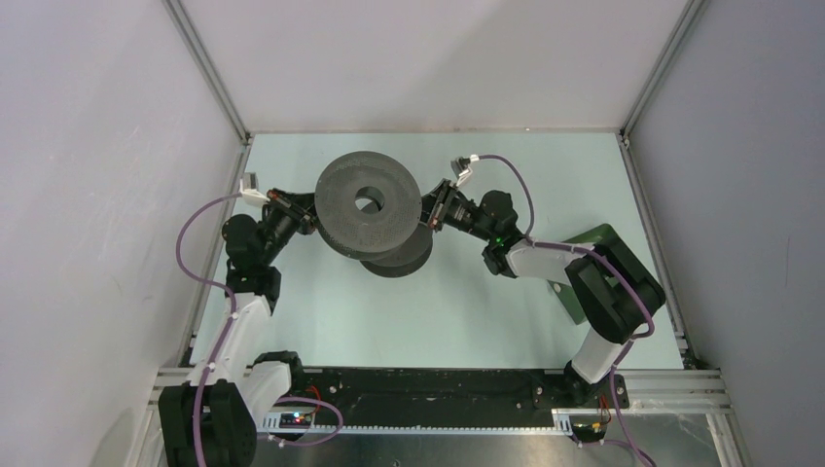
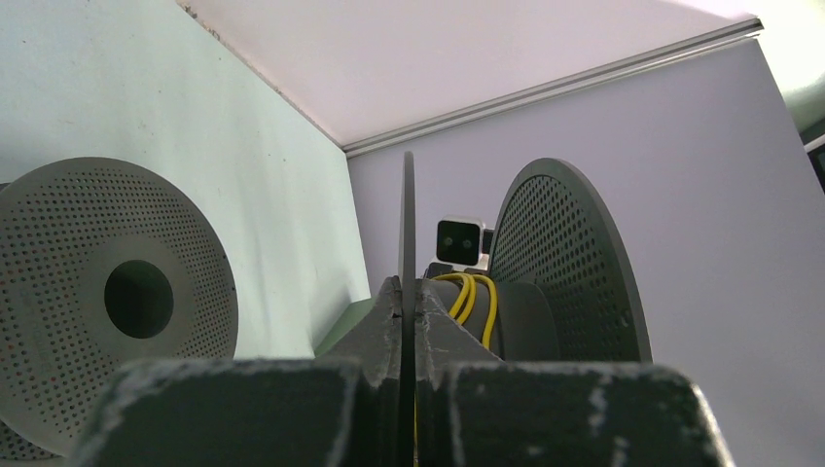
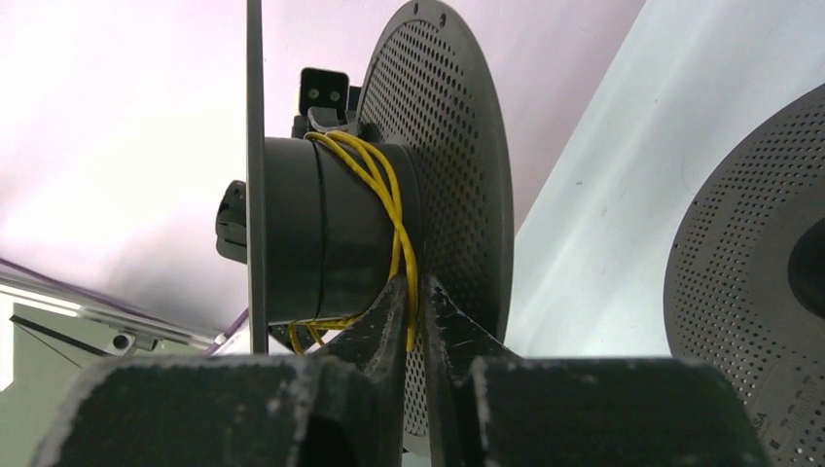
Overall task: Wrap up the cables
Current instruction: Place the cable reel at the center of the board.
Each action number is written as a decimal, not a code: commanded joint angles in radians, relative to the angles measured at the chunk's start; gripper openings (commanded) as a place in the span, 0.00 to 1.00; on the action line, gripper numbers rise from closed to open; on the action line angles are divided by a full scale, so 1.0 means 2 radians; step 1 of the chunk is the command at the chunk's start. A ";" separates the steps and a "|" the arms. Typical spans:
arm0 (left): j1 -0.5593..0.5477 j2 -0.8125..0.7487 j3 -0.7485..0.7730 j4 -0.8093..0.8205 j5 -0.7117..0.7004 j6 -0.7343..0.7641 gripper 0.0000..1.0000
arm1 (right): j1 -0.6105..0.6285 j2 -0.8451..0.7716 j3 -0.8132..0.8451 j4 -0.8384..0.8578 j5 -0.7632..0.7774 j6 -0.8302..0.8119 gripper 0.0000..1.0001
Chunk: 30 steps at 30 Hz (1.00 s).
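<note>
The left gripper (image 2: 409,321) clamps one flange of the raised dark grey perforated spool (image 1: 368,204), steadying it; the right gripper (image 3: 416,306), nearly closed, pinches the thin yellow cable (image 3: 389,190) wound around its core.

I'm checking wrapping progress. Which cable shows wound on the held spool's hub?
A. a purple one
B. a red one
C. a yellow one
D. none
C: both wrist views show yellow cable looped around the hub of the raised spool; no red cord is visible.
</note>
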 commanded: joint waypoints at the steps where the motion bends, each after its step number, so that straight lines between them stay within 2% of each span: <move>1: 0.003 -0.016 0.002 0.037 -0.009 -0.022 0.00 | -0.012 -0.011 -0.006 0.012 0.004 0.001 0.14; 9: 0.003 -0.014 0.004 0.037 -0.008 -0.021 0.00 | -0.023 -0.022 -0.018 0.010 0.003 -0.004 0.27; 16: 0.004 -0.013 0.003 0.037 -0.008 -0.015 0.00 | -0.035 -0.030 -0.027 0.019 -0.005 -0.001 0.28; 22: 0.031 0.006 0.019 0.039 0.009 -0.001 0.00 | -0.081 -0.075 -0.067 0.018 -0.011 0.004 0.28; 26: 0.059 0.035 0.046 0.043 0.034 0.016 0.00 | -0.115 -0.123 -0.102 -0.004 -0.020 -0.006 0.28; 30: 0.086 0.079 0.077 0.053 0.046 0.036 0.00 | -0.139 -0.175 -0.117 -0.065 -0.033 -0.040 0.29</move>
